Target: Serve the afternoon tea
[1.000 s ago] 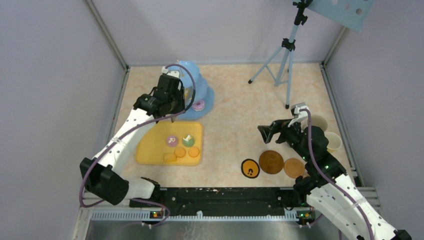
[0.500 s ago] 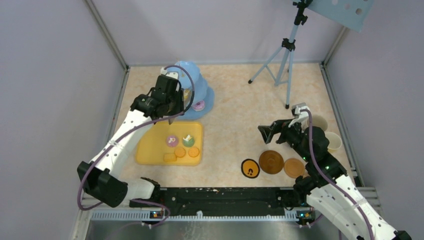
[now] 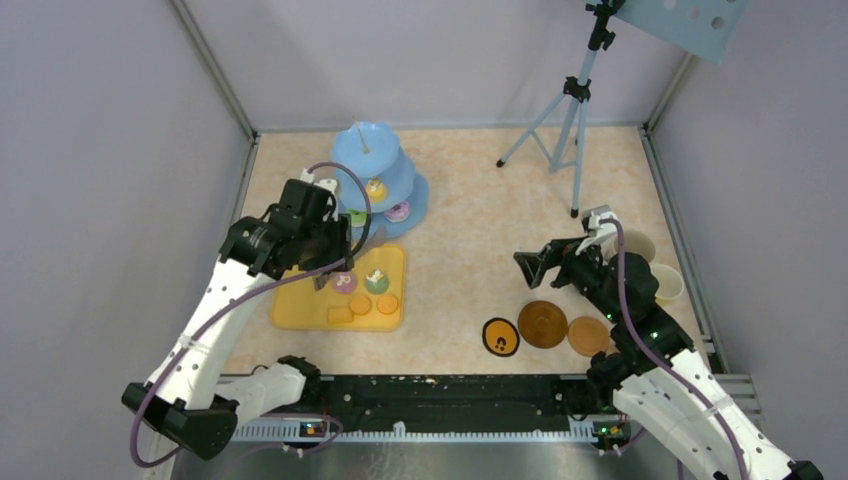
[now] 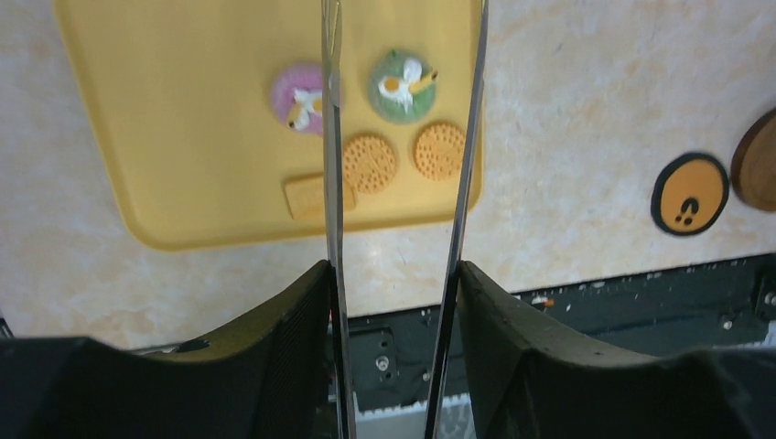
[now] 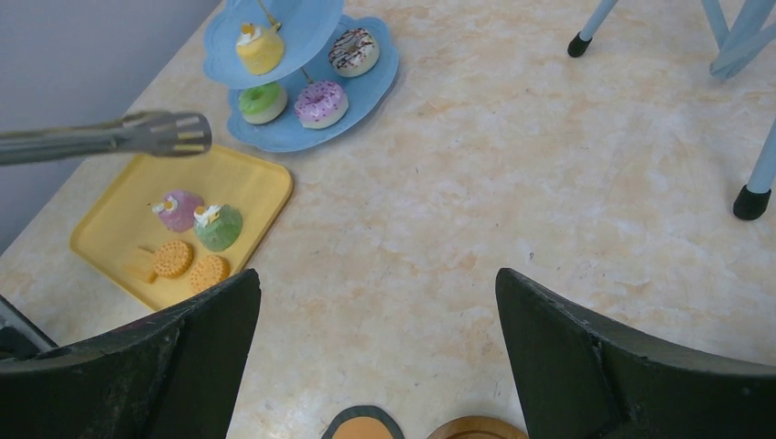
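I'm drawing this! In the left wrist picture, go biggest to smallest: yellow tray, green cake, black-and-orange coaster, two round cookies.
1. yellow tray: biggest by far.
2. black-and-orange coaster and green cake: nearly alike, so I won't rank them.
3. left cookie and right cookie: smallest, and alike.

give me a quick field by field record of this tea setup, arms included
left pincer: shut on the tongs
tongs: reaching over the tray, carrying nothing
tray: pink cake, green cake, two round biscuits, one oblong biscuit
stand: yellow cake on middle tier, three doughnuts on bottom tier
right pincer: open, empty, above the table
coasters: three, bare, near right arm
mugs: two, far right, off the coasters
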Available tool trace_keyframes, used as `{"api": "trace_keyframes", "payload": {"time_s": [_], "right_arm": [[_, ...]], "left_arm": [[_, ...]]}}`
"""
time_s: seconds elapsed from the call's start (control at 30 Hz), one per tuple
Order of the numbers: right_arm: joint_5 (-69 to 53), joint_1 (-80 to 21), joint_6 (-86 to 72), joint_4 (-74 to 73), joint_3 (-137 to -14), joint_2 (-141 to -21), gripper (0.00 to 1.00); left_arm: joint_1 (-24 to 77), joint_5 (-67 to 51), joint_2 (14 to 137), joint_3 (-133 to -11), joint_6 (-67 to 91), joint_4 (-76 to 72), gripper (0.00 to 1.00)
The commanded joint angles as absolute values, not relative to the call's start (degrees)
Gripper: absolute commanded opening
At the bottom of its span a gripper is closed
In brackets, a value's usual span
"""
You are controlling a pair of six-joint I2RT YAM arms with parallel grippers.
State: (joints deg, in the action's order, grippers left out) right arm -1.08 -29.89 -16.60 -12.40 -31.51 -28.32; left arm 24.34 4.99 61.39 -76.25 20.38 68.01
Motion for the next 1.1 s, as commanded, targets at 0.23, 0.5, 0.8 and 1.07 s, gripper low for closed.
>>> {"api": "trace_keyframes", "payload": {"time_s": [0.23, 0.5, 0.8, 1.07], "right_arm": [[-0.32, -30.40, -16.72, -11.25, -32.11, -26.28, 0.97], [-0.18, -30.37, -16.69, -11.05, -32.17, -26.88, 0.97], [-0.18, -30.33, -16.66, -11.55, -32.26, -26.63, 0.97], [-0.18, -30.34, -16.63, -10.84, -32.08, -27.12, 0.97]], "left_arm": [[26.96, -0.77, 63.83, -65.82, 25.05, 70.03, 0.58], [34.45, 6.74, 67.65, -64.35, 28.52, 67.80, 0.53], [35.43, 16.58, 68.39, -69.74, 30.36, 69.37, 0.38], [33.55, 28.43, 66.42, -81.01, 29.34, 71.01, 0.39]]}}
